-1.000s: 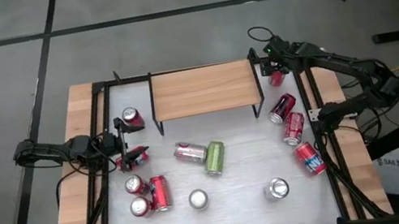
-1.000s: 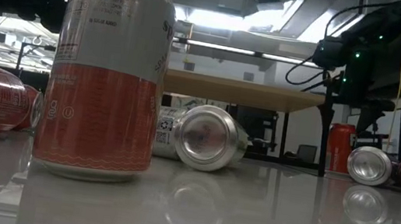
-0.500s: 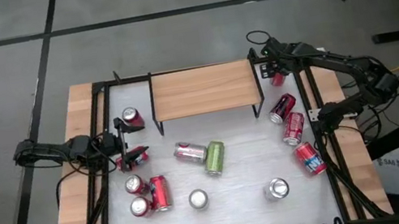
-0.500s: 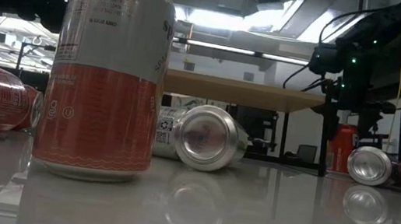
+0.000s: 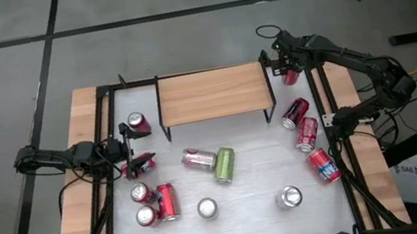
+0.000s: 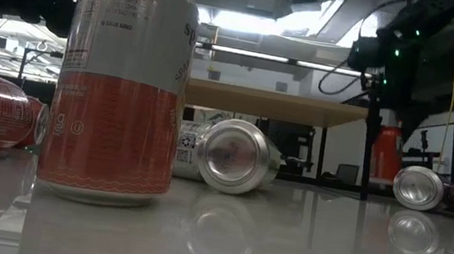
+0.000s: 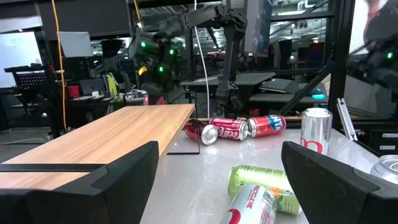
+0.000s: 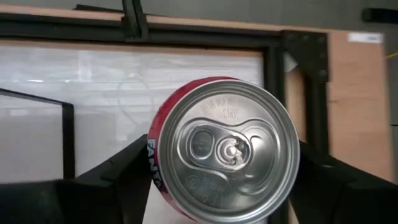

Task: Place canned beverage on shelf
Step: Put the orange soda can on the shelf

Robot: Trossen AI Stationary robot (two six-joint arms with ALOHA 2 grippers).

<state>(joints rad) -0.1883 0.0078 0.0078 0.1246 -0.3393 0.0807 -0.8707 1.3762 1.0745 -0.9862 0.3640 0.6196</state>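
Since 1 second ago the right gripper (image 5: 287,68) has closed on the red can (image 8: 219,149) by the shelf's right end and lifted it: in the low view the can (image 6: 387,149) now hangs clear of the table, where before it stood on it. In the right wrist view the 2 fingers (image 8: 118,177) press the can's sides, its silver top facing the camera.

The shelf (image 5: 211,94) stands at the far middle of the table (image 5: 245,179), and its plank top is bare. The held can is just beside its right end, near plank height.

The left gripper (image 5: 136,149) waits at the table's left side, its fingers (image 7: 124,171) spread wide with nothing between them.

I count 13 cans. 1 is in the grip. 3 red ones lie along the right side (image 5: 306,132). A silver-and-red can (image 5: 197,159) and a green can (image 5: 224,164) lie together in the middle. 2 stand near the front with silver tops up (image 5: 207,208), (image 5: 289,197). 3 red ones cluster at front left (image 5: 156,204), 1 red can (image 5: 137,124) is beside the shelf's left leg, and 1 lies near the left gripper.

The table is white with wooden edges inside a black frame. Around it is a grey floor crossed by dark lines; the low view shows ceiling lights beyond.
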